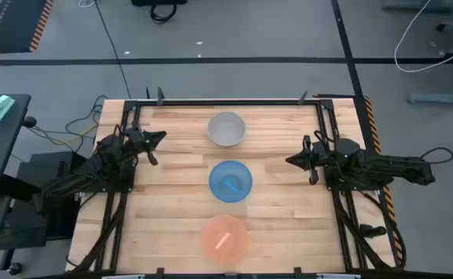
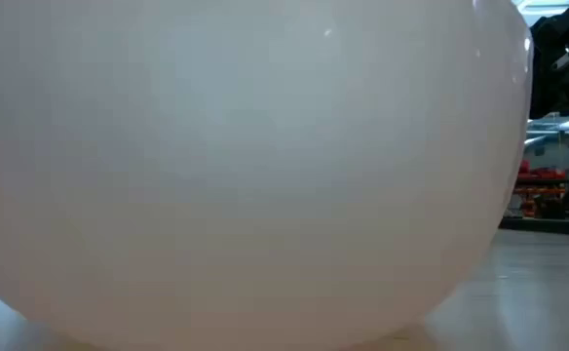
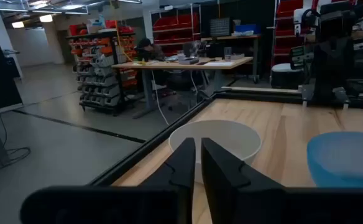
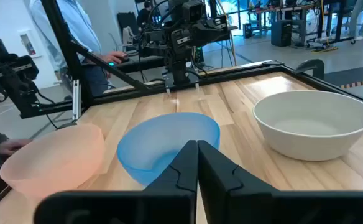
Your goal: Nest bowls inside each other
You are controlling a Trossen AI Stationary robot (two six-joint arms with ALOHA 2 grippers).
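Three bowls stand upright on their bases in a row down the table's middle. The pale grey bowl (image 1: 226,129) is farthest, the bright blue bowl (image 1: 230,180) sits in the middle, and the salmon pink bowl (image 1: 225,236) is nearest. My left gripper (image 1: 163,137) hovers shut, left of the grey bowl (image 3: 231,134) and pointing toward it, with the blue bowl (image 3: 346,155) beside it. My right gripper (image 1: 288,161) hovers shut, right of the blue bowl (image 4: 163,143). Its wrist view also shows the pink bowl (image 4: 54,155) and the grey bowl (image 4: 315,121). A pale bowl wall (image 2: 246,166) fills the low view.
Bare wood lies on both sides of the bowl row (image 1: 172,201). A dark metal frame (image 1: 226,101) runs along the table's edges. A person (image 4: 69,25) stands beyond the table's left side, behind my left arm (image 4: 181,31). Shelves and desks stand in the room beyond.
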